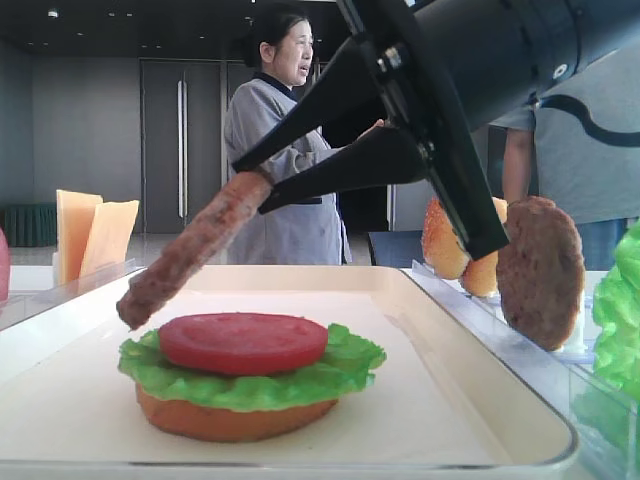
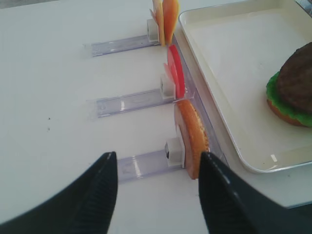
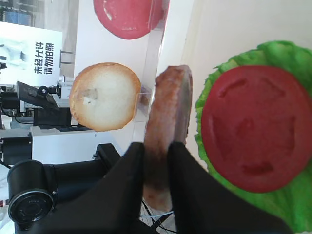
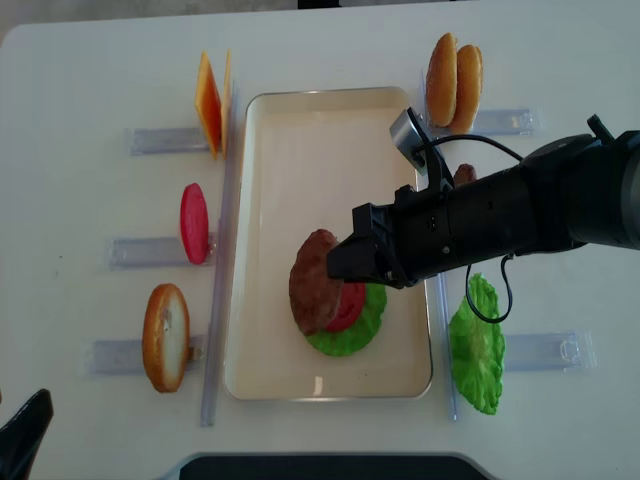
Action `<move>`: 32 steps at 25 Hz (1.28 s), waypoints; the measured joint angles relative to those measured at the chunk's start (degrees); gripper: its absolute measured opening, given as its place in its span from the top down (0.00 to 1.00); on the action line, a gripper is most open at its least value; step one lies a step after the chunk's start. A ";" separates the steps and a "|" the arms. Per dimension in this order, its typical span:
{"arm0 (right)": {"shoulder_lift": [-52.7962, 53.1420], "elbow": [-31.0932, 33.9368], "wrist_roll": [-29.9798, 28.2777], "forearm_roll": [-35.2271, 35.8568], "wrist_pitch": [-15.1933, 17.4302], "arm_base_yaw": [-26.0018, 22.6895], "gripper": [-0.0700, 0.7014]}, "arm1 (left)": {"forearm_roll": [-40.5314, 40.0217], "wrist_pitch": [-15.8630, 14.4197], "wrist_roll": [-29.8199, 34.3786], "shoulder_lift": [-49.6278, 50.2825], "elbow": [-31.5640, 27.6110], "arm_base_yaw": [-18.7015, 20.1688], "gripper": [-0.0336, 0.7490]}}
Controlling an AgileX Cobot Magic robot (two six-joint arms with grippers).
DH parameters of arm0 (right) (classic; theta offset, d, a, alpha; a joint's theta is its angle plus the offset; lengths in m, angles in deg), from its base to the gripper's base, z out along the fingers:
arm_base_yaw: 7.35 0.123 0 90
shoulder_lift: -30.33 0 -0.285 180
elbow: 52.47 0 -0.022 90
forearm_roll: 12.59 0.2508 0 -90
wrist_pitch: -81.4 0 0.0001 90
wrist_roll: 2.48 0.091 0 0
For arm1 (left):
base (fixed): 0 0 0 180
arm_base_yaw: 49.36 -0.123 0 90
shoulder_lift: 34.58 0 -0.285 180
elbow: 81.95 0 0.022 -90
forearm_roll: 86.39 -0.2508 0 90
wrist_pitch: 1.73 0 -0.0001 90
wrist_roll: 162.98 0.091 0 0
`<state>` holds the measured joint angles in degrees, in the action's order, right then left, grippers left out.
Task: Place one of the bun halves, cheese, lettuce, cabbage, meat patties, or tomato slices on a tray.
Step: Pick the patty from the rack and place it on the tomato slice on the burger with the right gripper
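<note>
Here right claw (image 1: pixel 262 180) pinches tilted patty (image 1: pixel 192 250) over tray (image 1: pixel 440 330).

White table (image 4: pixel 80 80) filling the overhead view, daylight falling evenly across it. Behind, a dim hall: dark ceiling with small spotlights (image 1: pixel 52 13) glowing, grey double door (image 1: pixel 182 140) with a long handle. A woman in grey (image 1: pixel 285 150) standing there, talking. A white sign (image 3: pixel 34 53) with black characters showing sideways.
</note>
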<state>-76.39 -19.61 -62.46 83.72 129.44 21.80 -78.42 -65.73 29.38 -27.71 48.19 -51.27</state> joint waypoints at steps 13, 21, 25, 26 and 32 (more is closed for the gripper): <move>0.00 0.00 0.00 -0.49 0.67 -1.89 0.75 | 0.00 0.00 0.00 0.00 0.00 0.00 0.44; 0.00 0.00 0.00 -0.87 0.42 -1.89 0.75 | 0.00 0.00 0.00 0.00 0.00 0.00 0.44; 0.00 0.00 0.06 -1.53 -0.79 -1.89 0.75 | 0.00 0.00 0.00 0.00 0.00 0.00 0.44; 0.00 0.00 0.06 -1.83 -0.93 -1.89 0.75 | 0.00 0.00 0.00 0.00 0.00 0.00 0.44; 0.00 0.00 0.11 -2.36 -2.06 -1.89 0.75 | 0.00 0.00 0.00 0.00 0.00 0.00 0.44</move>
<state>-76.39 -19.61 -62.35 81.36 127.38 19.91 -78.42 -65.73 29.38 -27.71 48.19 -51.27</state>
